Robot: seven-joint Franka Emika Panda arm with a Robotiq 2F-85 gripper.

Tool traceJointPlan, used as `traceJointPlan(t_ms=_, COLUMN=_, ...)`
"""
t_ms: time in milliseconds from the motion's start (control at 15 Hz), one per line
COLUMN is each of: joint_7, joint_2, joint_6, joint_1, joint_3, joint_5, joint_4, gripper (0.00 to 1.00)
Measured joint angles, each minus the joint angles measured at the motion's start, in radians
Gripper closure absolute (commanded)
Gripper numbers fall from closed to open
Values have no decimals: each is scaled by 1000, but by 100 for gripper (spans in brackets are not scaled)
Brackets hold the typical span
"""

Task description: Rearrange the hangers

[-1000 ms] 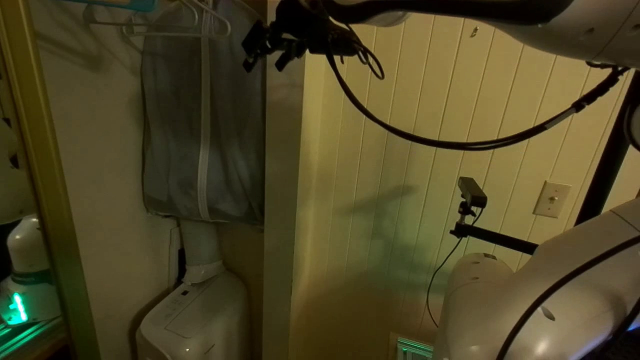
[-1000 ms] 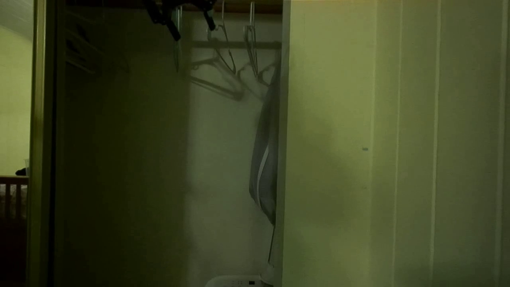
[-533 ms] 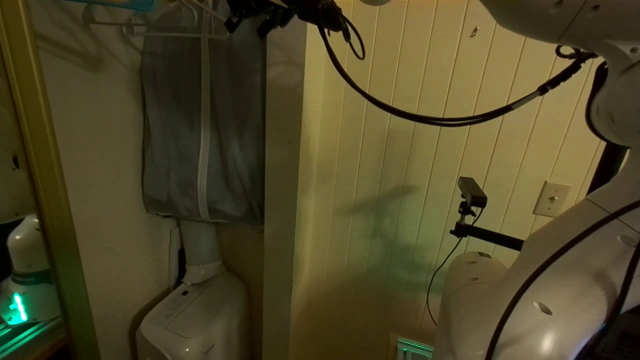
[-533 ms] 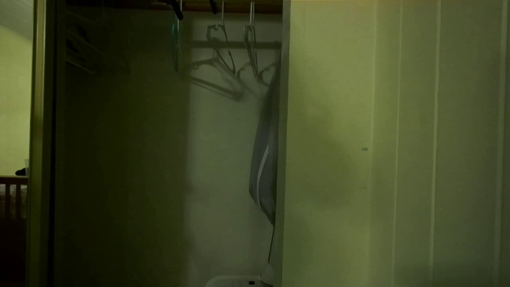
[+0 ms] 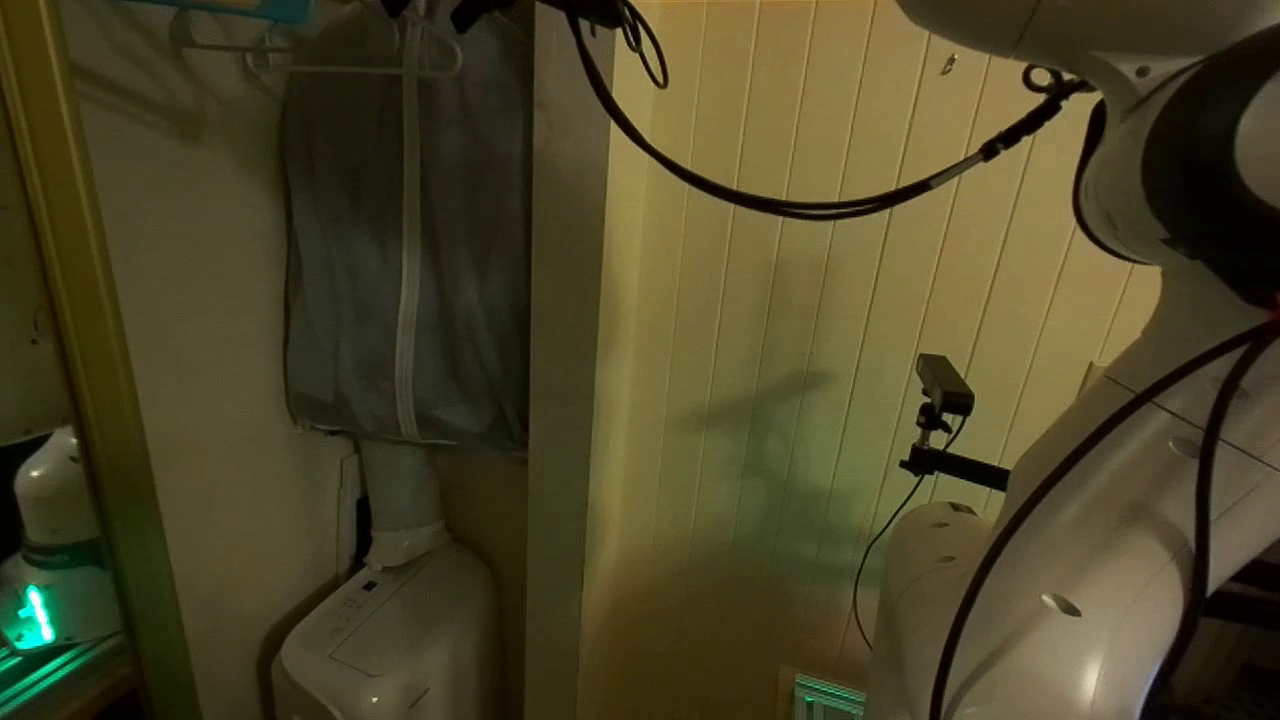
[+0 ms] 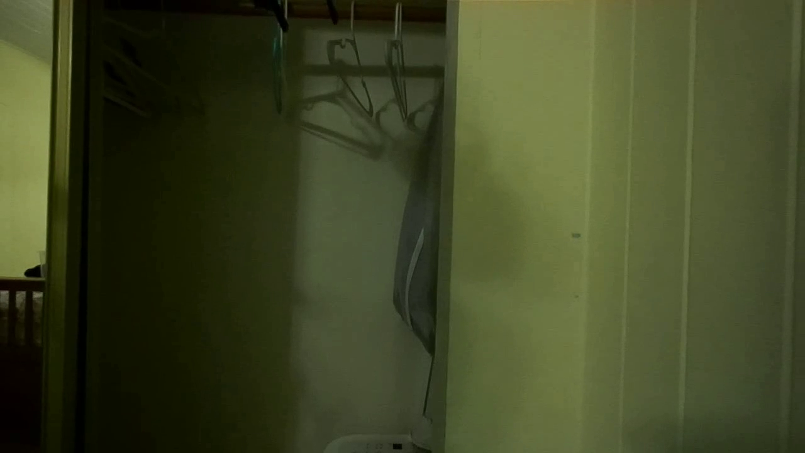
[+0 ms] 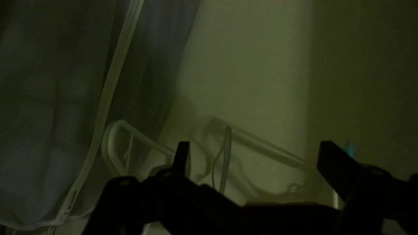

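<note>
Behind the jaws, in an exterior view, can see the bent white arm (image 5: 1110,520), cut off at edges. Can see the gripper (image 7: 256,156) with jaws spread wide. Between the jaws, one pale hanger (image 7: 227,153), partly hidden; cannot tell if within or beyond. To one side, more pale hangers (image 7: 110,148), hard to count; opposite, a blurred teal piece (image 7: 350,148), mostly hidden. Farther, a grey garment bag (image 7: 49,98).

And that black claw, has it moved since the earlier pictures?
Yes. In an exterior view the claw has moved up and toward the picture's left: its fingers, partly overlapping the pale closet post before, now show left of it.
</note>
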State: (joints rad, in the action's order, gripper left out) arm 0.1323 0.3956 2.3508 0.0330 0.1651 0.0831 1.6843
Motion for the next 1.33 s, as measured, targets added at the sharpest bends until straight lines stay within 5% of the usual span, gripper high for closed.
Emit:
traceJointPlan(t_ms=133, joint_7=13, joint_2=-49, joint_6=25, joint_1=0, joint_3=1, joint_5=-3, joint_4=-44, gripper=0)
traceJointPlan(t_ms=533, joint_7=105, joint_2=-163, joint_6=53, joint_1=0, joint_3=16, joint_5=-88, joint_4=-149, gripper=56)
traceJointPlan(t_ms=800, joint_7=162, joint_2=-210, joint_6=53, joint_1=1, joint_3=21, joint_5=-139, joint_4=-195, gripper=63)
traceJointPlan(t_ms=1000, joint_7=170, joint_2=-232, joint_6=48, joint_1=6, joint_3=22, joint_5=-140, joint_4=-211, gripper=85)
traceJointPlan(t_ms=1200, joint_7=170, joint_2=-240, joint_6=33, joint_1=14, joint_3=23, joint_5=-140, joint_4=-214, gripper=97)
traceJointPlan(t_ms=1333, joint_7=170, joint_2=-240, joint_6=31, joint_1=20, joint_3=23, joint_5=-140, joint_4=-214, gripper=97)
